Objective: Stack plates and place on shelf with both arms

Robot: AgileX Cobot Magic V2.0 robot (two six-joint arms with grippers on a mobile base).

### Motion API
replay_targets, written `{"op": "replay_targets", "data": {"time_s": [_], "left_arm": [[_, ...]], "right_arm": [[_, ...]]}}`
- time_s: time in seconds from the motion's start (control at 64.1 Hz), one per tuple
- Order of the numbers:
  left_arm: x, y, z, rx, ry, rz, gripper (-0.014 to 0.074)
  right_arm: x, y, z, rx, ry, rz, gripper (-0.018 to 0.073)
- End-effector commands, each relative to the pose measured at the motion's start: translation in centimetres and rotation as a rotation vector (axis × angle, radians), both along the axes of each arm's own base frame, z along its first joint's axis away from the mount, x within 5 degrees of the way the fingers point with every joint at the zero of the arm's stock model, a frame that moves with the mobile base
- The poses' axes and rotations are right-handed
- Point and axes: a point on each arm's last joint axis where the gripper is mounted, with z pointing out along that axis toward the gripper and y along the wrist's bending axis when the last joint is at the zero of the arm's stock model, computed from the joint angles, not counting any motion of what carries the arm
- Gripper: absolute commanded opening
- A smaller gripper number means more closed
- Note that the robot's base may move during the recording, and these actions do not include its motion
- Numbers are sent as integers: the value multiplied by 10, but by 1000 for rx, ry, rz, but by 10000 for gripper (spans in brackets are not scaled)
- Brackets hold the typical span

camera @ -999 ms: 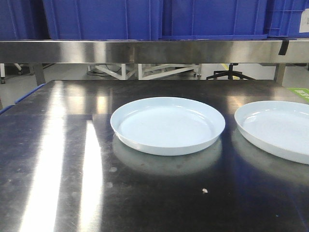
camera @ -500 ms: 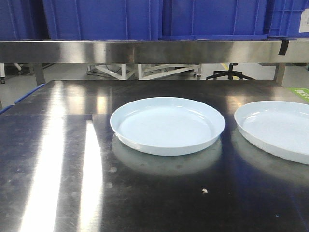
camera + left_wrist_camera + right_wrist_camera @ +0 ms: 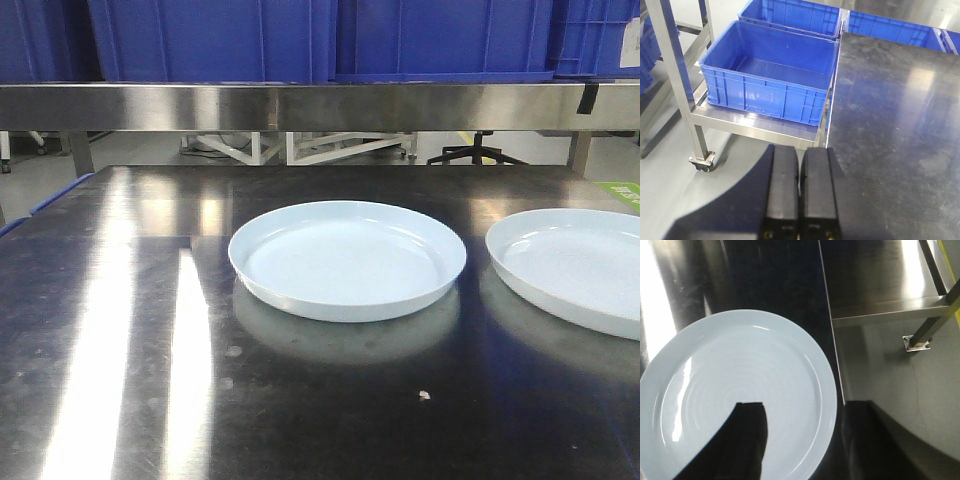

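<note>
Two glossy plates (image 3: pixel 347 262), likely slick and brittle, sit apart on the table (image 3: pixel 130 330); right pincer (image 3: pixel 802 409) gapes astride one rim, the best hold; left pincer (image 3: pixel 799 152) clenched, empty.

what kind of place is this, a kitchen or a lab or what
Probably a workshop or robot lab, not a home kitchen: a bare steel table, blue plastic crates on a wheeled steel rack, and a plain grey floor.

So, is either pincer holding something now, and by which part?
Nothing is held. The left pincer is shut and empty; the right pincer is open over the rim of a glossy pale bluish-white round plate.
</note>
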Motion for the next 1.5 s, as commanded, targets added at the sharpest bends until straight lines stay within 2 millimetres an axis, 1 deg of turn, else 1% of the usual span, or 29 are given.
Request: {"op": "replay_targets", "data": {"time_s": [0.0,0.187,0.297,0.422,0.624,0.734,0.859,1.046,1.265,1.311,1.343,1.452,1.468,1.483], "left_arm": [[4,-1,16,-13,-106,-10,83],[4,-1,16,-13,-106,-10,83],[4,-1,16,-13,-106,-10,83],[4,-1,16,-13,-106,-10,83],[4,-1,16,-13,-106,-10,83],[4,-1,16,-13,-106,-10,83],[4,-1,16,-13,-106,-10,83],[4,-1,16,-13,-106,-10,83],[4,-1,16,-13,-106,-10,83],[4,-1,16,-13,-106,-10,83],[4,-1,16,-13,-106,-10,83],[4,-1,16,-13,-106,-10,83],[4,-1,16,-13,-106,-10,83],[4,-1,16,-13,-106,-10,83]], "right_arm": [[6,0,19,-23,-116,18,444],[6,0,19,-23,-117,18,444],[12,0,13,-27,-93,21,444],[25,-6,1,-30,-53,3,444],[53,-33,-11,-26,-8,-91,444],[66,-41,-21,-22,30,-112,444],[77,-43,-36,-16,74,-110,444],[85,-44,-55,-9,131,-108,444],[90,-45,-67,-4,160,-106,442],[90,-45,-68,-4,160,-106,415],[90,-45,-67,-4,158,-105,378],[90,-45,-66,-5,147,-105,132],[90,-45,-66,-5,147,-105,74],[90,-45,-65,-5,145,-105,37]]}}
